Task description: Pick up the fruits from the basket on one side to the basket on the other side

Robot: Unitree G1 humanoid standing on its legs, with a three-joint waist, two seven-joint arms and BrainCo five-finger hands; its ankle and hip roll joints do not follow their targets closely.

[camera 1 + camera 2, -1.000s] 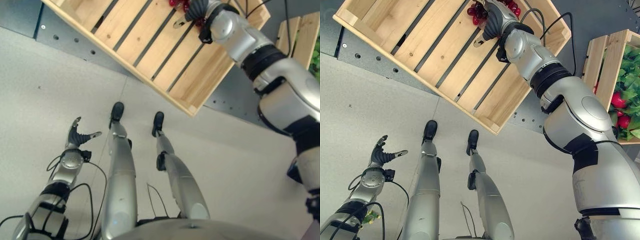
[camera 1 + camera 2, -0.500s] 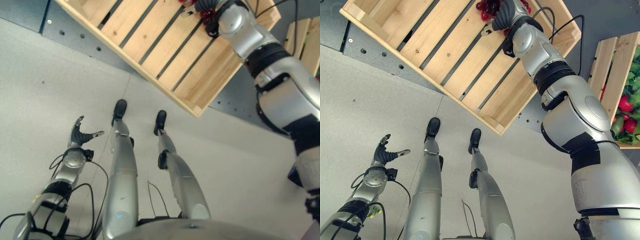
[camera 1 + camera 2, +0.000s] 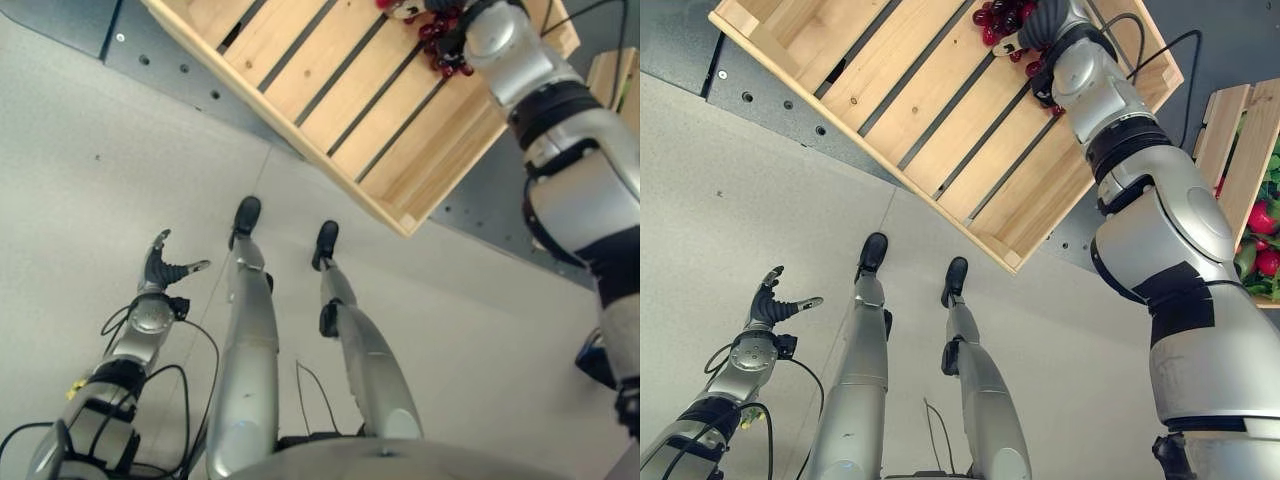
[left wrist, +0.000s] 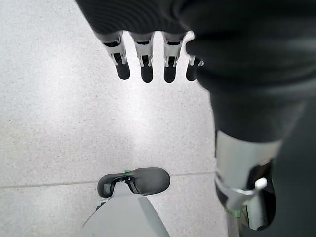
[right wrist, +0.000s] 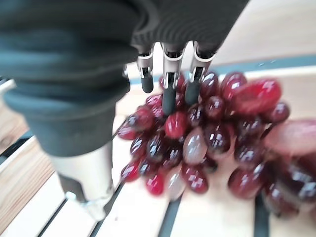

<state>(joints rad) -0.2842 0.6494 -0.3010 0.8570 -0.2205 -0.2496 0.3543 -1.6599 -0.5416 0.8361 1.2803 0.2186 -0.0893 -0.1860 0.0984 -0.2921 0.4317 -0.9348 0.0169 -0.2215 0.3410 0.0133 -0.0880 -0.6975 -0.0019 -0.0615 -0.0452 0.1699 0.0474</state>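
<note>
Right eye view showed the wooden crate (image 3: 930, 110) on the table, a second crate (image 3: 1230, 150) of produce to its right. Red grapes (image 5: 197, 133) lay on its slats; the right hand (image 3: 1045, 22) hovered above, fingers straight. It should probably close around the bunch, not pinch single berries. The left hand (image 3: 775, 305) hung relaxed over the floor.

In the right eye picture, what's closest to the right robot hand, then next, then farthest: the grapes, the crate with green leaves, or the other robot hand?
From the right robot hand:
1. Grapes, right by its fingers.
2. Crate with green leaves, far right edge.
3. Left robot hand, low on the left over the floor.
</note>
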